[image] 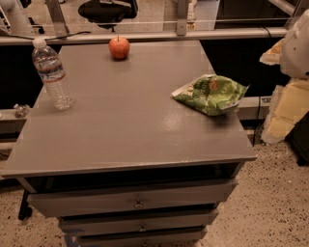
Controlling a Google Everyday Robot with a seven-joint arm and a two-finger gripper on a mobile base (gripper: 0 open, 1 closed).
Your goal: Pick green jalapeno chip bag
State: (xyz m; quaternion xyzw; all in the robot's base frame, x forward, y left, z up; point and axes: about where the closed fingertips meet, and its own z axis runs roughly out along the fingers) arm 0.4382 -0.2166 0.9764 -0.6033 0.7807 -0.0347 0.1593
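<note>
grey table (120,140) over drawers (133,201) | apple (119,47) near far edge | water bottle (52,73) upright, left side

Office: drawer desk (130,125), swivel chair (108,10).

One camera looks down from the front, fairly near, on the whole surface (130,125), left of the claw (295,46) at the upper right edge.
</note>
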